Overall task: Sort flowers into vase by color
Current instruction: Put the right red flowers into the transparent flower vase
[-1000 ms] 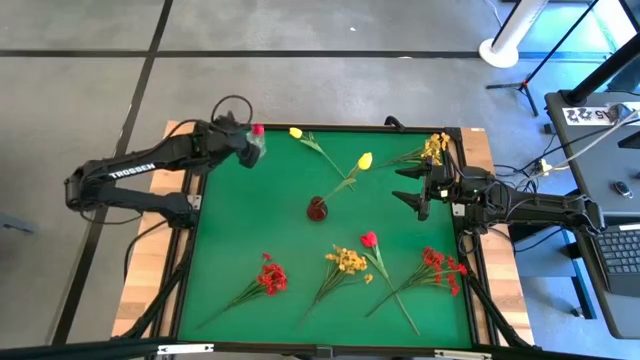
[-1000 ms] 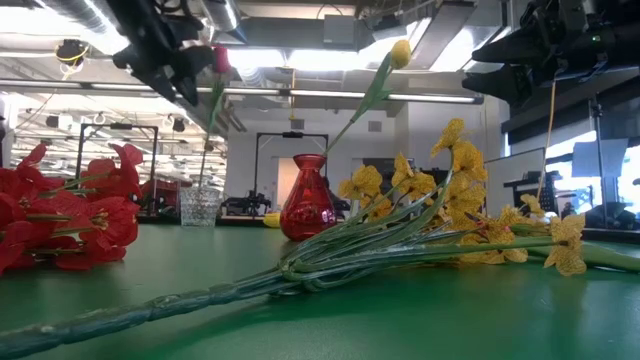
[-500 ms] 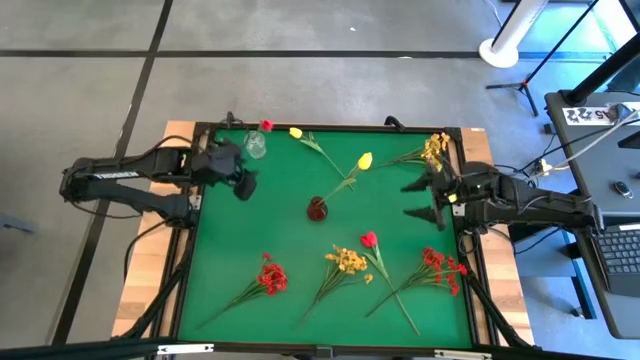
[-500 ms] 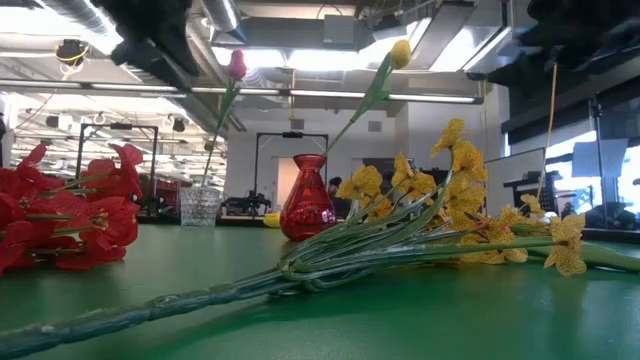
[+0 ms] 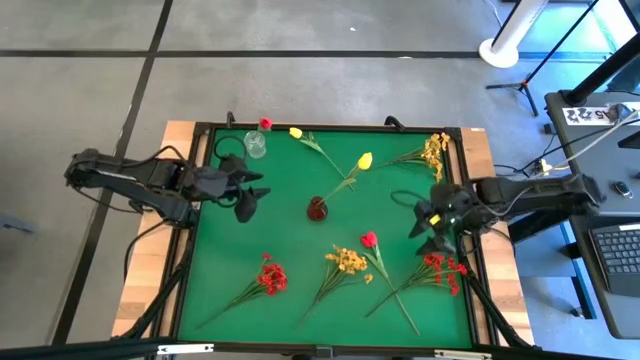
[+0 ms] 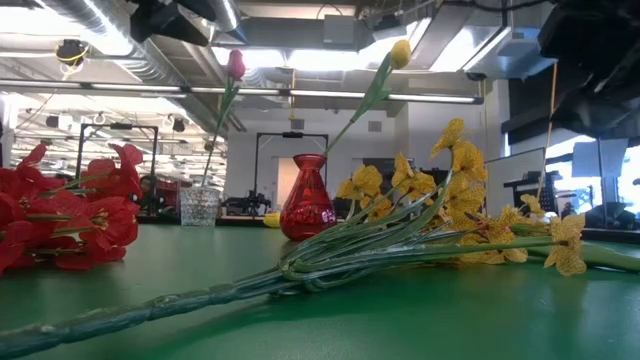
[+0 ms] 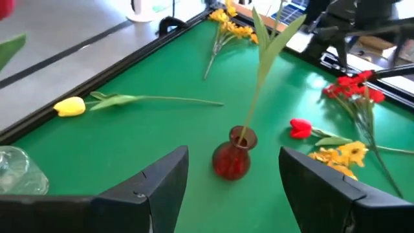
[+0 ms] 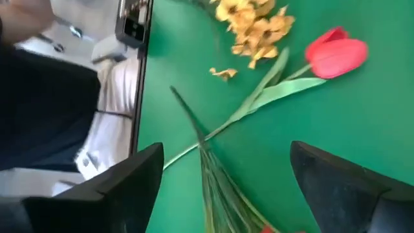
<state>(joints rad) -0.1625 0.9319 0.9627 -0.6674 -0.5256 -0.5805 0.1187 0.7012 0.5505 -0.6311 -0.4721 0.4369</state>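
My left gripper [image 5: 252,196] hangs open over the table's left part, its fingers pointing at the red vase [image 7: 233,155]. That vase [image 5: 317,208] holds a yellow tulip [image 5: 365,160] by its stem, leaning. A clear glass vase [image 5: 255,146] at the far edge holds a red tulip [image 5: 265,124]. My right gripper [image 5: 428,222] is open above the right part, near a lying red tulip [image 8: 336,52] and a red spray [image 5: 441,268]. A second yellow tulip [image 5: 296,132], two yellow sprays [image 5: 432,147] [image 5: 348,260] and another red spray [image 5: 271,277] also lie on the cloth.
The green table top has a raised dark rim [image 5: 330,126]. In the low view a yellow spray [image 6: 450,215] lies close to the camera and red blossoms [image 6: 70,215] at the left. Bare cloth lies between the left gripper and the red vase.
My left gripper has let go of the red tulip, which now stands in the glass vase, and has drawn back toward the near edge and the table's middle. My right gripper has moved toward the near edge and tipped down over the red tulip and red spray.
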